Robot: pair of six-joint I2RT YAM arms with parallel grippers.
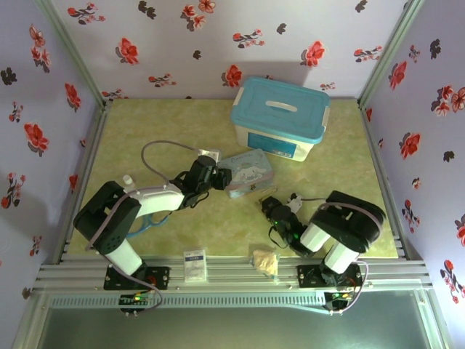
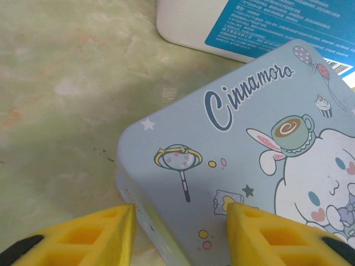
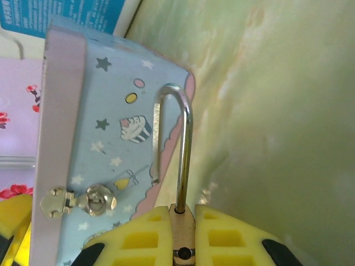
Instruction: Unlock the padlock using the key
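My right gripper is shut on the brass body of the padlock. Its silver shackle sticks out ahead of the fingers. One shackle leg sits in the body and the shorter leg ends free outside it. The shackle is held in front of the side of the blue cartoon tin, near its small metal clasp. My left gripper straddles a corner edge of that tin, one yellow finger against its wall, the other on its lid. In the top view both grippers flank the tin. The key is hidden.
A white storage box with a teal lid stands behind the tin. A crumpled tan wrapper and a small white packet lie at the table's near edge. Floral walls close in three sides.
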